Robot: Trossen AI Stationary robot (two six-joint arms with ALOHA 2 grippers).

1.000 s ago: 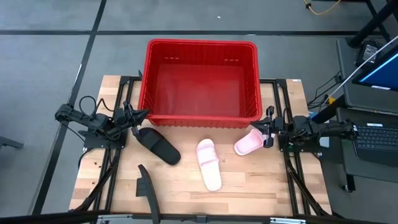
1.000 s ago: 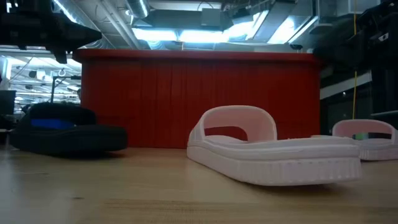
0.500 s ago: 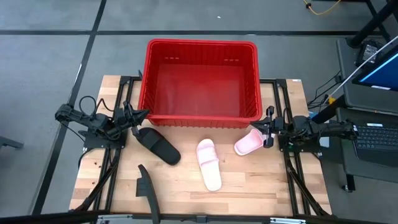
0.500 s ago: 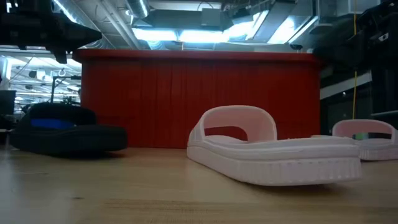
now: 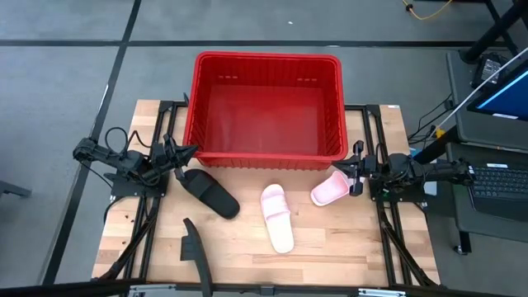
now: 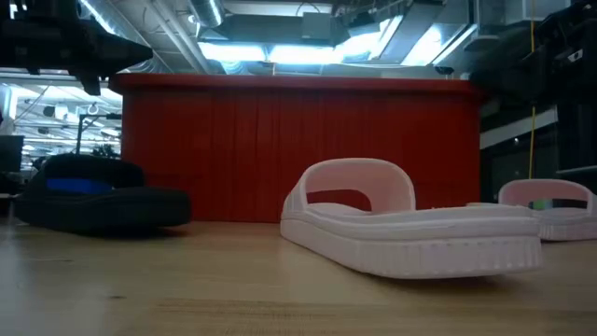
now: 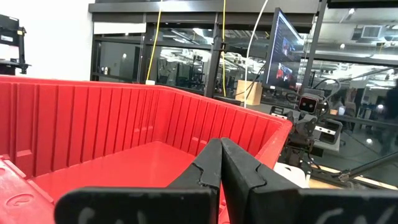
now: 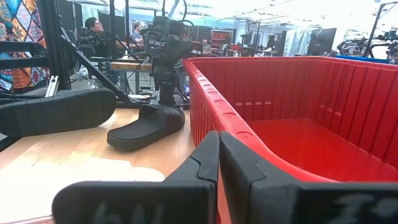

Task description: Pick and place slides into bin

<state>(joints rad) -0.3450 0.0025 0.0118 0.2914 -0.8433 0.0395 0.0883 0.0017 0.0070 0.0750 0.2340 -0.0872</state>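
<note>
The red bin (image 5: 264,107) stands at the table's far middle. A black slide (image 5: 209,191) lies sole down in front of its left corner, and a second black slide (image 5: 192,247) lies near the table's front edge. One pink slide (image 5: 277,217) lies sole down in the middle and another (image 5: 330,189) in front of the bin's right corner. My left gripper (image 5: 186,154) is shut and empty, level with the bin's rim beside its near left corner. My right gripper (image 5: 353,169) is shut and empty beside the bin's near right corner, just right of the pink slide.
The bin's near wall (image 6: 298,149) rises behind the slides in the low view. Black arm frames run along the table's left (image 5: 144,223) and right (image 5: 392,231) sides. Bare wood (image 5: 346,247) lies in front of the pink slides. People show far off in the room (image 8: 93,28).
</note>
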